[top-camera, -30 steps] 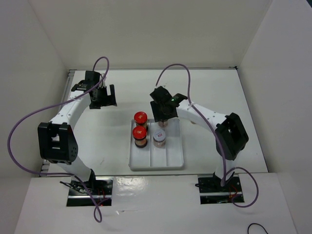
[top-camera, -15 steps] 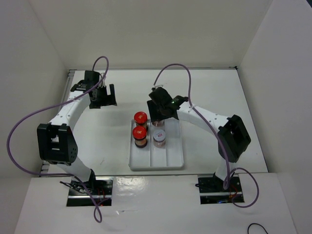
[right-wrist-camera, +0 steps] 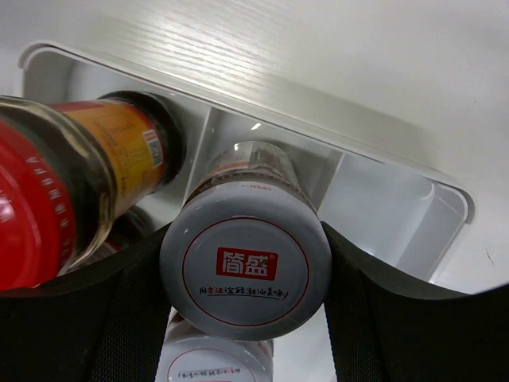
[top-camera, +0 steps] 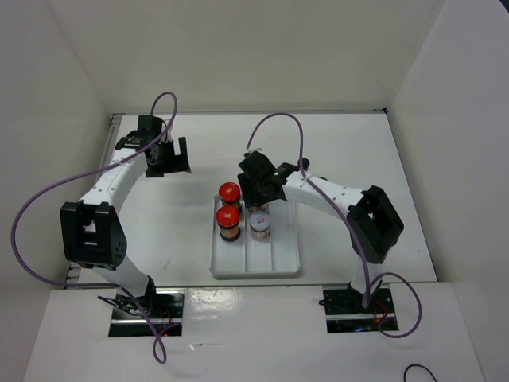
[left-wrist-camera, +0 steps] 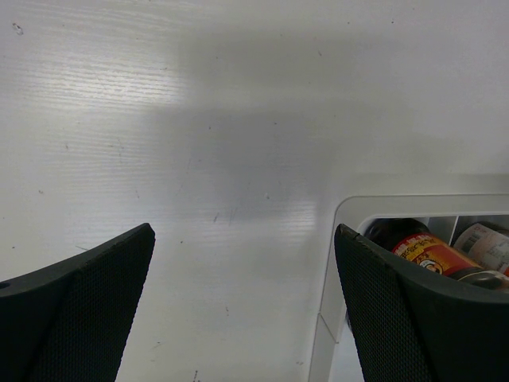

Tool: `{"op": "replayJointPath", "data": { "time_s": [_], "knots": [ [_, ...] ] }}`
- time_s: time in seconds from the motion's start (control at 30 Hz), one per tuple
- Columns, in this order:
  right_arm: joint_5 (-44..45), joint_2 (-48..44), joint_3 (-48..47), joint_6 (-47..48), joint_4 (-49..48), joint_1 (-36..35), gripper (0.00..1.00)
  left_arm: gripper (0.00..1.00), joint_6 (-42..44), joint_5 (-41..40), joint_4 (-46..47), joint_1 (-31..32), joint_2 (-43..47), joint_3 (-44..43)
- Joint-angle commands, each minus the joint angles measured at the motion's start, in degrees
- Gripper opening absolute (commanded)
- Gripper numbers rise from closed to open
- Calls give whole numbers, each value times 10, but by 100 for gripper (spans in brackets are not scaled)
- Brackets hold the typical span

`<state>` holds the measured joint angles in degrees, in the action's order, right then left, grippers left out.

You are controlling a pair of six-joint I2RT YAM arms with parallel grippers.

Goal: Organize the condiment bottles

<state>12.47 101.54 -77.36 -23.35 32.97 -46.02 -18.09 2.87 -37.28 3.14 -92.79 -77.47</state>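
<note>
White desk (top-camera: 382, 159), white divided tray (top-camera: 274, 256) at frame centre, low. Left gripper (top-camera: 167, 159) upper left over bare desk, jaws wide, nothing between them; the wrist view shows only a tray corner with jars in it at lower right. Right gripper (right-wrist-camera: 246, 306) at the tray's far end, middle compartment, clamped on a white-lidded jar (right-wrist-camera: 245, 273); can't tell if its base is down. Second white-lidded jar (top-camera: 260, 223) just below it in frame, same compartment. Two red-lidded jars (top-camera: 228, 204) upright in the left compartment, one behind the other.
</note>
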Motion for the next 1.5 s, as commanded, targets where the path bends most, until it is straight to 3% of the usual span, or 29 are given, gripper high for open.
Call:
{"op": "replayJointPath", "data": {
  "time_s": [0.0, 0.17, 0.27, 0.33, 0.47, 0.77, 1.03, 1.13, 1.3, 1.47],
  "knots": [
    [44, 6, -2, -8, -49, -14, 17, 100, 7, 8, 6, -3, 20, 4],
    [44, 20, -7, -8, -49, -20, 27, 100, 7, 8, 6, -3, 20, 4],
    [49, 25, -7, -8, -49, -20, 47, 100, 7, 8, 6, -3, 20, 4],
    [49, 25, -7, -13, -43, -20, 49, 100, 7, 8, 6, -3, 20, 4],
    [55, 25, -7, -20, -31, -20, 70, 100, 7, 8, 12, -3, 20, 4],
    [55, -17, -31, -25, 0, -20, 99, 100, 7, 13, 17, -3, 20, 9],
    [55, -98, -96, -30, 58, -12, 99, 100, 7, 19, 17, -3, 20, 9],
    [55, -132, -109, -14, 64, 34, 99, 100, 7, 33, 17, -3, 20, 9],
    [19, -157, -109, 65, 39, 176, 99, 100, 7, 33, 22, -3, 15, 9],
    [19, -95, -119, 119, 19, 228, 99, 100, 7, 33, 22, -3, 15, 9]
  ]
}}
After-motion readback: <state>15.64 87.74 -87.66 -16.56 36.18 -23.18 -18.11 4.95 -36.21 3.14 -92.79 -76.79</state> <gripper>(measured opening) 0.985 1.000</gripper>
